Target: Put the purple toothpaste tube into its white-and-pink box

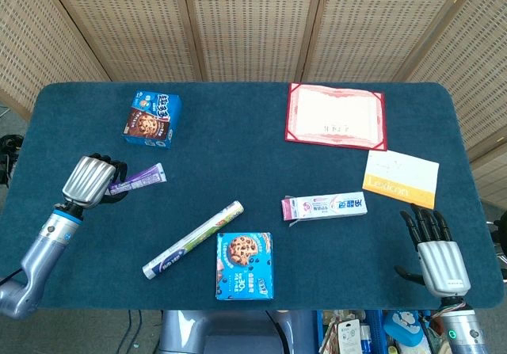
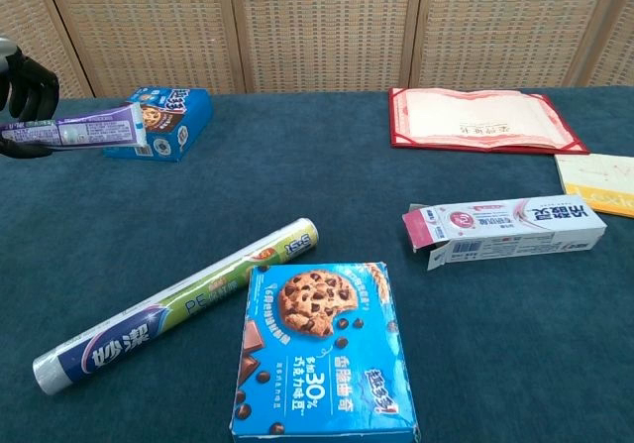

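Observation:
My left hand (image 1: 91, 181) (image 2: 22, 101) grips the purple toothpaste tube (image 1: 141, 180) (image 2: 101, 128) by its cap end and holds it above the cloth at the left side of the table, the flat end pointing right. The white-and-pink box (image 1: 325, 207) (image 2: 503, 227) lies on its side right of centre, its open flap end facing left. My right hand (image 1: 436, 254) hovers open near the front right corner, fingers spread, holding nothing; only the head view shows it.
A long foil-wrap roll (image 1: 192, 240) (image 2: 178, 304) lies diagonally between tube and box. A blue cookie box (image 1: 245, 265) (image 2: 322, 351) sits front centre, another (image 1: 152, 119) (image 2: 157, 121) back left. A red certificate (image 1: 336, 115) and a yellow card (image 1: 400, 177) lie at the right.

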{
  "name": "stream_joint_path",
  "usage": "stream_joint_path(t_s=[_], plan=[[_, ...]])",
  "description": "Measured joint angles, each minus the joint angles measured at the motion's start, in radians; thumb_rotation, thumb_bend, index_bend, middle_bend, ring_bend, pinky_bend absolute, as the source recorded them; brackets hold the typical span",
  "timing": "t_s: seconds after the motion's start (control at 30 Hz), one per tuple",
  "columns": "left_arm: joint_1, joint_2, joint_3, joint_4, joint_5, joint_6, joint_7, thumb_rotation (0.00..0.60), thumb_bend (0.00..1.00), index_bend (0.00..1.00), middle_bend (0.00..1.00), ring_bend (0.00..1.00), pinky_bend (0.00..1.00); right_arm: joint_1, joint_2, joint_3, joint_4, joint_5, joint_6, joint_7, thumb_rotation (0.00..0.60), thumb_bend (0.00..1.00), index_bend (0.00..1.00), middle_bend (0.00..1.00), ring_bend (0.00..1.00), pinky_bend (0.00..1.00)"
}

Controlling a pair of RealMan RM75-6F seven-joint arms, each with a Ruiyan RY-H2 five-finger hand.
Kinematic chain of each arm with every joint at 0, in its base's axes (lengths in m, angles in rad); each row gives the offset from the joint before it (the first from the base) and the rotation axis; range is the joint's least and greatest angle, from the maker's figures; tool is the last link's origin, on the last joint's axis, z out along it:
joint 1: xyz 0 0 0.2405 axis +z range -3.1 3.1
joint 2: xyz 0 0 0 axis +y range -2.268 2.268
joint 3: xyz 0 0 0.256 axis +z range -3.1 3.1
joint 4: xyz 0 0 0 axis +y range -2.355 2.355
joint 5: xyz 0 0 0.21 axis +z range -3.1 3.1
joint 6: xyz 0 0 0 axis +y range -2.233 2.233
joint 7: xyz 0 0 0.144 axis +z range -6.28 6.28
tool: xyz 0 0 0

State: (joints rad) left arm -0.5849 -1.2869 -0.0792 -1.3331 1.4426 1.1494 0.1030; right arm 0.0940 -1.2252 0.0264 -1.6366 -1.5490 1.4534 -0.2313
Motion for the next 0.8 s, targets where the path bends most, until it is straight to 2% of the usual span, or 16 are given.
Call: stream_joint_path(t_s=[0.17, 0.37, 0.57, 0.8], plan=[[-0.004, 0.029, 0.006, -0.01, 0.04, 0.013, -0.068, 0.6, 0.35, 0.87, 0.65, 0.54, 0.52, 0.021, 0.004, 0.006, -0.021, 0.015, -0.041, -0.021, 0.6, 0.06, 0.0, 0.0, 0.0, 0.0], [-0.006, 0.057, 0.006, -0.009, 0.092, 0.048, -0.123, 0.6, 0.35, 0.87, 0.65, 0.54, 0.52, 0.089, 0.026, 0.044, -0.099, 0.078, -0.147, -0.091, 0.6, 0.06, 0.0, 0.0, 0.0, 0.0], [-0.009, 0.07, 0.0, -0.027, 0.099, 0.053, -0.118, 0.6, 0.35, 0.87, 0.65, 0.54, 0.52, 0.178, 0.036, 0.098, -0.159, 0.19, -0.264, -0.166, 0.6, 0.06, 0.0, 0.0, 0.0, 0.0], [-0.008, 0.073, -0.002, -0.033, 0.093, 0.044, -0.11, 0.6, 0.35, 0.87, 0.65, 0.54, 0.52, 0.294, 0.029, 0.144, -0.182, 0.395, -0.413, -0.267, 0.6, 0.06, 0.0, 0.0, 0.0, 0.0]])
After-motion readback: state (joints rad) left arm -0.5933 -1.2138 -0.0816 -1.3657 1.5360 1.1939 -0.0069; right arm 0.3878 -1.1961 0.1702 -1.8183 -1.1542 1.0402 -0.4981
